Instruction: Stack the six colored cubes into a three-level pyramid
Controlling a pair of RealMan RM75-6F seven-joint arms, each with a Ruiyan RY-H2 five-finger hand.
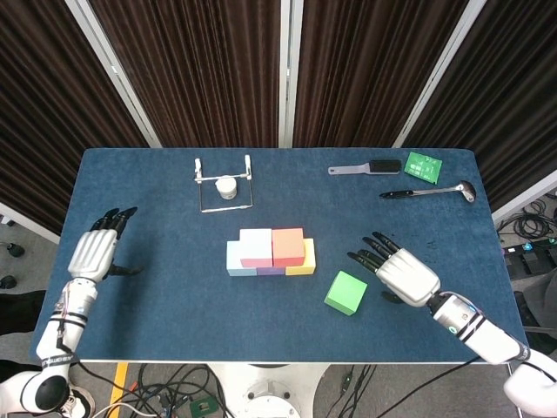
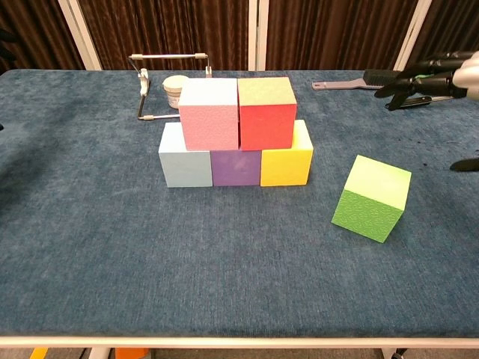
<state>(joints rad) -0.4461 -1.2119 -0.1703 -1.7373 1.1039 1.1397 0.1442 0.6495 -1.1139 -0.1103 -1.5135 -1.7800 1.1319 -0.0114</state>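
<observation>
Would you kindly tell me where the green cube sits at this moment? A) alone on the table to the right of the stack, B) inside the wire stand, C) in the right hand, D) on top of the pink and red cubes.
A: the green cube rests on the table apart from the stack, and the right hand beside it holds nothing.

The blue table (image 1: 157, 287) carries a cube stack (image 1: 271, 252), a green cube (image 1: 345, 293) right of it, and behind it a wire stand (image 1: 224, 183), brush (image 1: 365, 167), packet (image 1: 424, 165) and ladle (image 1: 428, 192).

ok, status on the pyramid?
Both hands open: left, right. Two levels built, green cube loose on the table beside the right hand. Nothing blocking.
</observation>
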